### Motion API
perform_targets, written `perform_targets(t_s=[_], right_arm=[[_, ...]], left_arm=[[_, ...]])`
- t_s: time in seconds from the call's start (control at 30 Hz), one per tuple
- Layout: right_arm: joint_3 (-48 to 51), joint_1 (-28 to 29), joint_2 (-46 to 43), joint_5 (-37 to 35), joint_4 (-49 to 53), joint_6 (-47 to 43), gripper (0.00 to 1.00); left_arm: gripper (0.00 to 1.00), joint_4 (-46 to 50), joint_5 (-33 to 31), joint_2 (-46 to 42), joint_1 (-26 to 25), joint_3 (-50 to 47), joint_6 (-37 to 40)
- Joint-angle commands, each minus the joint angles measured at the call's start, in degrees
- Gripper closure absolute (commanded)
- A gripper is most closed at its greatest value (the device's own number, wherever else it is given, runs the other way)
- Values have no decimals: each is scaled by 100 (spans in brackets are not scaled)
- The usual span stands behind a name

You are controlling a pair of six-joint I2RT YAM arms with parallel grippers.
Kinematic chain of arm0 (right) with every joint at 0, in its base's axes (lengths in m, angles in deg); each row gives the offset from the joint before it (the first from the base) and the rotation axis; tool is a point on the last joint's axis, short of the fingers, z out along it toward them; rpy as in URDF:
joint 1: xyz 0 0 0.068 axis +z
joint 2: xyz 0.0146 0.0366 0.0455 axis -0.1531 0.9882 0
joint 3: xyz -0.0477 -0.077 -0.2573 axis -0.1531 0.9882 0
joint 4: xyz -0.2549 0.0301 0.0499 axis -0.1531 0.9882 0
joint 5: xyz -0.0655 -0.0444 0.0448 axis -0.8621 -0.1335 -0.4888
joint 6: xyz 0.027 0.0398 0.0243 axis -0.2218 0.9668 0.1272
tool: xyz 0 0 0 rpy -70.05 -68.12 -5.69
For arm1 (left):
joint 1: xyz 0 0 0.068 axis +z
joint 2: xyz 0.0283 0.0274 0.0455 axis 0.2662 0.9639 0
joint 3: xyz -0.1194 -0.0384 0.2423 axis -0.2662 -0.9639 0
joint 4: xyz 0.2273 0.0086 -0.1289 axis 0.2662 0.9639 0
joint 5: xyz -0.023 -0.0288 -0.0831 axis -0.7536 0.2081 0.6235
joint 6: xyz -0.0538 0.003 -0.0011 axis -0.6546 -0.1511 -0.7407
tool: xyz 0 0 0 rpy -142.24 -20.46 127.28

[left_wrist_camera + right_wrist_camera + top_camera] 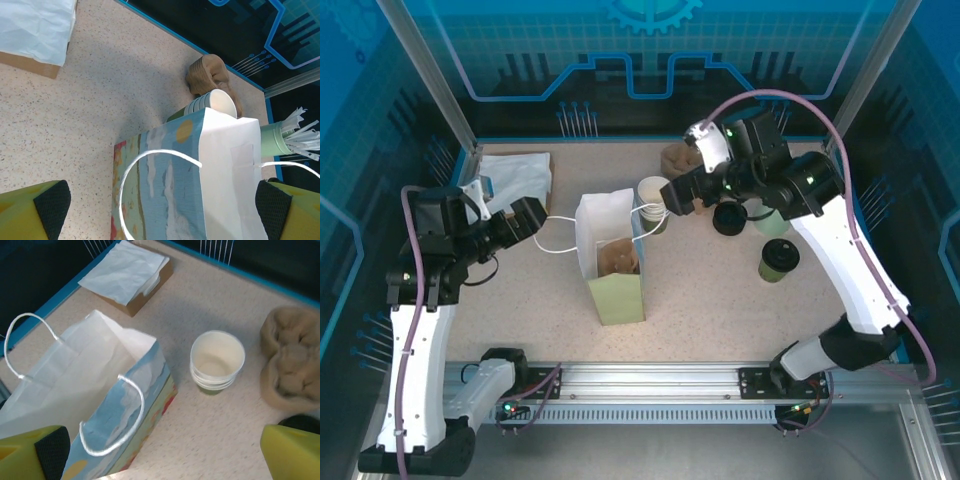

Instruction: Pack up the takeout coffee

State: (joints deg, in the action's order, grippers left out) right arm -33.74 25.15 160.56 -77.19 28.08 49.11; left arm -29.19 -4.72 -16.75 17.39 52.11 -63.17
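The takeout coffee (778, 260), a small olive-green cup with a dark top, stands upright on the right of the table, apart from both grippers. An open paper bag (610, 250) stands in the middle with something brown inside. My left gripper (532, 215) is open just left of the bag. In the left wrist view its fingers (52, 200) stand wide apart, and the bag's white handle loop (150, 152) hangs free between them. My right gripper (665, 200) is open to the right of the bag, above the stack of cups and empty.
A stack of green cups (655, 195) stands right of the bag, with a brown cup carrier behind it. A loose black lid (728, 218) and a pale green cup of white sticks (770, 218) sit under the right arm. A napkin box (515, 175) lies back left.
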Motion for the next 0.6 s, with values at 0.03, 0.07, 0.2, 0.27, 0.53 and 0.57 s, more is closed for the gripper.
perform_targets(t_s=[0.03,0.07,0.2,0.27,0.53,0.57], right_arm=[[911,-356,-637,965,-774,813,0],[1120,-444,-759,1103,-859,902,0],[1815,-745,-1139,1559,-1230,1232,0],[2076,-882,-1271,1782,-1392,1363,0],[2296,-987,-1306,1903,-1356,1461,0],[2310,-987,-1300,1919,-1369,1484,0]], left_arm=[[1,219,-213,-133,50,145,154],[1,223,-238,-157,50,132,144],[1,206,-191,-184,50,93,121],[1,185,-142,-154,50,108,103],[7,582,79,349,50,770,498],[8,642,95,421,44,862,558]])
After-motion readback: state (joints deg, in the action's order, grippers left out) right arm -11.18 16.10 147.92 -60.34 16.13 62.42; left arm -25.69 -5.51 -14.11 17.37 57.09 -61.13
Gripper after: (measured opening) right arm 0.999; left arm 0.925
